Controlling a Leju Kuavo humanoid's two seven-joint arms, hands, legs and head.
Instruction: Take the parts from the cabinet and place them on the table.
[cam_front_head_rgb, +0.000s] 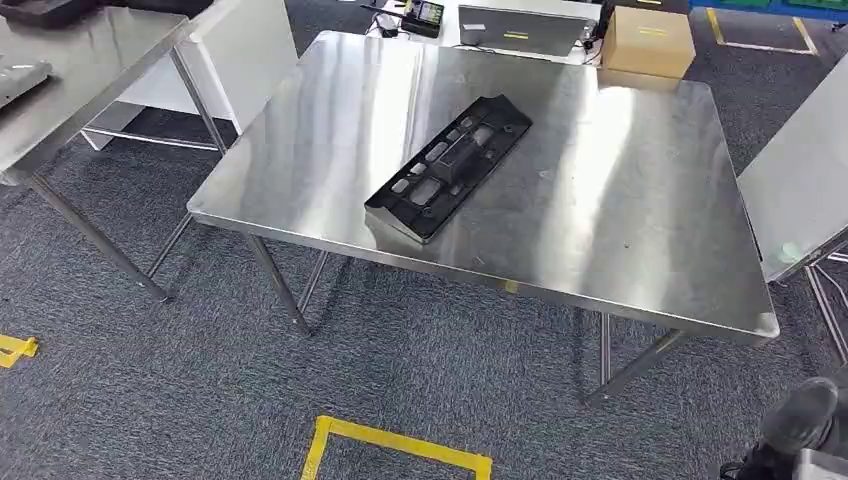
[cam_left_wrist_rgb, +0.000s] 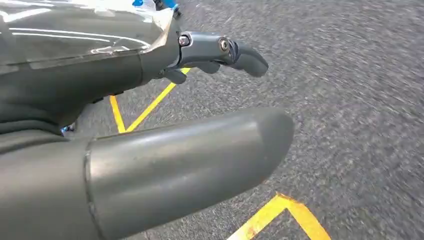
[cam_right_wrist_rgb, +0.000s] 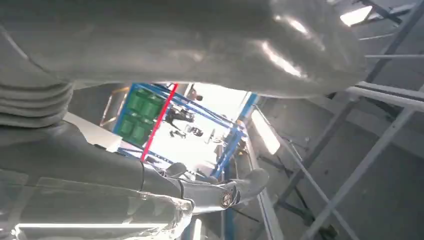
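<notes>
long black ribbed part (cam_front_head_rgb: 449, 166) flat, diagonal on steel table (cam_front_head_rgb: 640, 200); left robot hand (cam_left_wrist_rgb: 150, 125) and right robot hand (cam_right_wrist_rgb: 165, 150) spread, empty.

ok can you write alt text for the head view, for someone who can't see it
A long black plastic part lies diagonally on a shiny steel table, left of its middle. Grey carpet with yellow floor tape surrounds the table, and a cardboard box sits beyond its far edge.

black part (cam_front_head_rgb: 449, 166), silver table (cam_front_head_rgb: 620, 200)
</notes>
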